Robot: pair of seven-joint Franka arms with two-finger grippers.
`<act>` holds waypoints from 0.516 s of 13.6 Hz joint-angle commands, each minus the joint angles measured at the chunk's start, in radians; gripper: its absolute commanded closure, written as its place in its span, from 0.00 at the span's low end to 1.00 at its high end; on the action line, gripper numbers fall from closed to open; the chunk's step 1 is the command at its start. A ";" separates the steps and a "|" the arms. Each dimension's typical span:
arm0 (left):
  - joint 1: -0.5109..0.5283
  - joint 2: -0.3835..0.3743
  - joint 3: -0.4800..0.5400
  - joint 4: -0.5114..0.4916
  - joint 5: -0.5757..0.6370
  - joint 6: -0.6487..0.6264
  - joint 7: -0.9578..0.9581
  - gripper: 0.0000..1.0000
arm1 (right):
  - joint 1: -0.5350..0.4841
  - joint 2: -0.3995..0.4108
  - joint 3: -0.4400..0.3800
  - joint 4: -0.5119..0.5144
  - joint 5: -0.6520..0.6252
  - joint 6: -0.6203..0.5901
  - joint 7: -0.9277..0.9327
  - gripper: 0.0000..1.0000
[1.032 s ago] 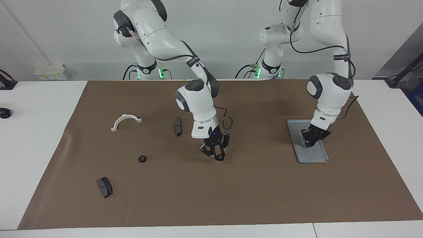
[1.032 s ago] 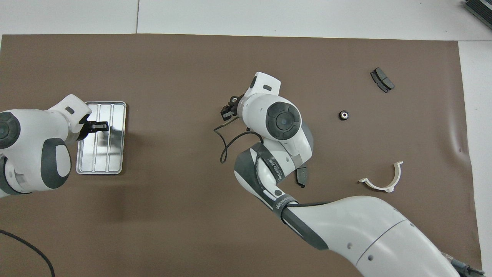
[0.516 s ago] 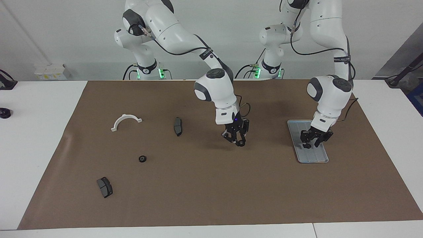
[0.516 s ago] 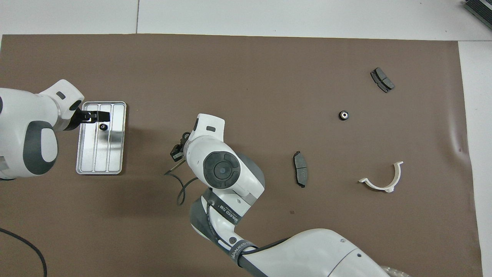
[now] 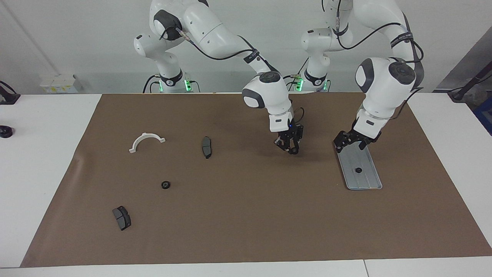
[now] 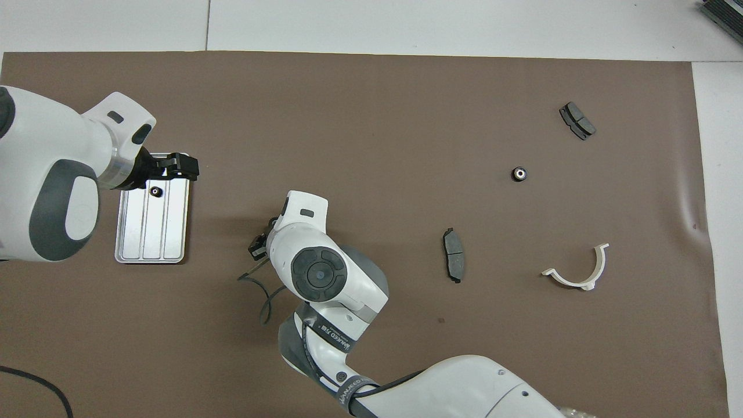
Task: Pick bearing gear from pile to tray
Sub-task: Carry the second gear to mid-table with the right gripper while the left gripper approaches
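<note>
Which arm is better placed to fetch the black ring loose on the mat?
Right. The black ring lies toward the right arm's end; the right gripper hangs over the middle of the mat, the left gripper over the tray.

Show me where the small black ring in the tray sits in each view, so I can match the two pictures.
Facing view: the ring lies in the tray, about midway along it, under the raised left gripper.
Overhead view: the ring lies in the tray's end farther from the robots, just by the left gripper.
Shared landmark: the tray itself, at the left arm's end of the table.
</note>
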 commanded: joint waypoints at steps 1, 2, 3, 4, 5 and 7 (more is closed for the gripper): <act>-0.063 0.005 0.012 0.005 -0.004 -0.017 -0.100 0.00 | -0.036 -0.003 0.005 0.008 -0.022 -0.034 0.016 0.55; -0.079 0.005 0.012 -0.001 -0.004 0.008 -0.121 0.00 | -0.050 -0.005 0.005 0.008 -0.024 -0.036 0.010 0.54; -0.088 0.004 0.012 -0.019 -0.004 0.047 -0.150 0.00 | -0.064 -0.008 0.005 0.008 -0.024 -0.042 -0.007 0.54; -0.108 0.004 0.012 -0.051 -0.004 0.095 -0.175 0.00 | -0.084 -0.010 0.005 0.007 -0.022 -0.046 -0.029 0.54; -0.123 0.010 0.012 -0.079 -0.002 0.147 -0.196 0.00 | -0.116 -0.019 0.006 0.007 -0.022 -0.078 -0.050 0.54; -0.177 0.039 0.013 -0.087 -0.002 0.184 -0.274 0.00 | -0.186 -0.034 0.008 0.007 -0.019 -0.111 -0.101 0.54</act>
